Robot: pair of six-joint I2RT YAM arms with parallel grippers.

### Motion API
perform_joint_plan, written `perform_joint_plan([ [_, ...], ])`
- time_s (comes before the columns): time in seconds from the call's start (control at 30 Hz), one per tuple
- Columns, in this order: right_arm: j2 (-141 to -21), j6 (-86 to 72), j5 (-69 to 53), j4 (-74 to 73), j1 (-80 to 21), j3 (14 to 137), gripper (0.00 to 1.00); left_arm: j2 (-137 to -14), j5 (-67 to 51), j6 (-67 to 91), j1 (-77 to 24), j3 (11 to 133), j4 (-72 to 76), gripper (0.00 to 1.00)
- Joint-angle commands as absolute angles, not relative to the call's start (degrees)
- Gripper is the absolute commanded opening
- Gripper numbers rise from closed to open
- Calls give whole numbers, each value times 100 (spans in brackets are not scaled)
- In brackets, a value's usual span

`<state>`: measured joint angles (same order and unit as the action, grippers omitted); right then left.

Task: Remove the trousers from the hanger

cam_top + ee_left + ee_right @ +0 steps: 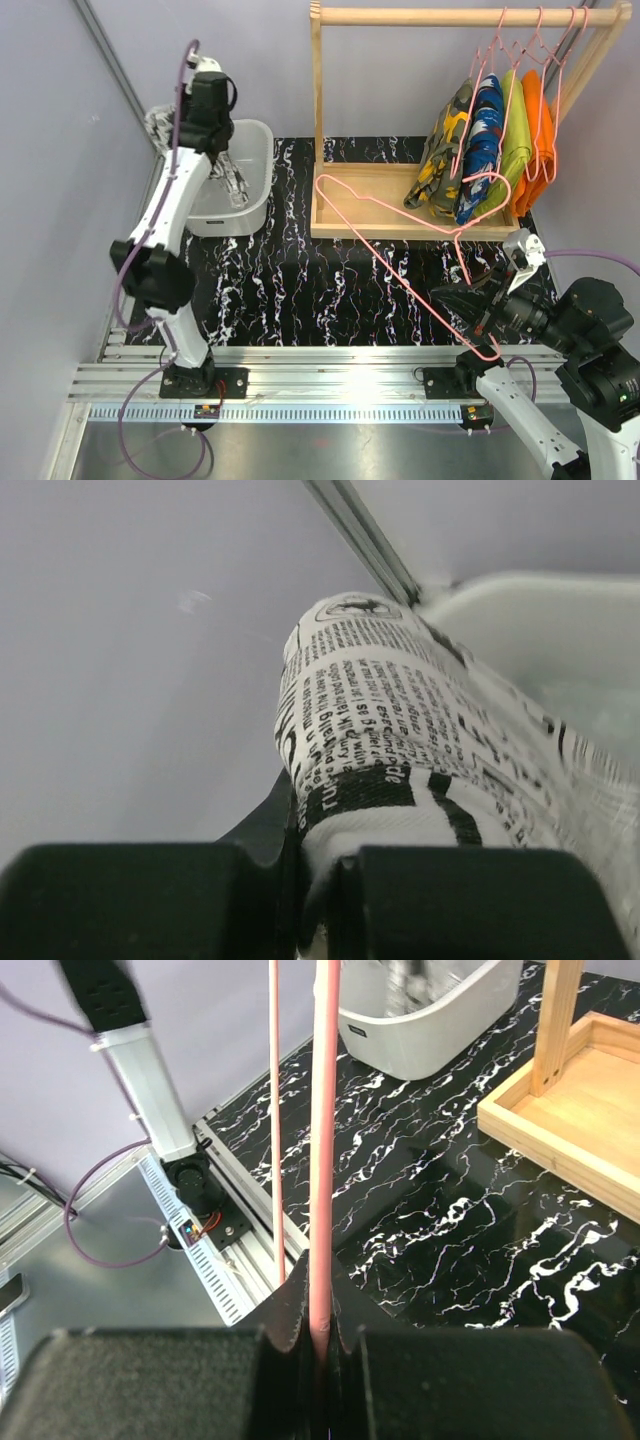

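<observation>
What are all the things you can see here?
black-white trousers: one, newsprint pattern, at the bin
camouflage trousers: one, olive-yellow, hanging on the rack
blue trousers: one, blue print, hanging next along
lime-green garment: one, on the rack
orange garment: one, rightmost on the rack
empty hanger: one, pink, above the mat
rack: one, wooden, far right
bin: one, white, far left
mat: one, black marbled, middle
left gripper: black, gripping black-white trousers
right gripper: black, gripping empty hanger

The newsprint trousers (400,730) hang bunched from the left tool (318,885) over a white bin (262,170). The olive camouflage trousers (445,150) and blue printed trousers (485,140) — side by side — hang folded from the rail (450,16). The bare pink hanger (322,1160) slants, clamped in the right tool (322,1345).
</observation>
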<state>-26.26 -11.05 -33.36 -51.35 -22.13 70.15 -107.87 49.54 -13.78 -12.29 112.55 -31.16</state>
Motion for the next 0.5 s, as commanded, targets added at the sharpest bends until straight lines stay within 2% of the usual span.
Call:
perform_joint_plan([
  [0.0, -2663, -1011, -3164, -5027, -2250, 7119, 0, -9643, 5448, -1562, -1204, 11752, -2418, 0],
  [0.27, -2768, -958, -3164, -5221, -2250, 7453, 0, -8289, 6047, -2996, -1204, 10232, -467, 0],
  [0.47, -2725, -1046, -3234, -5273, -2241, 7506, 0, -8989, 5995, -3313, -1195, 10142, -255, 0],
])
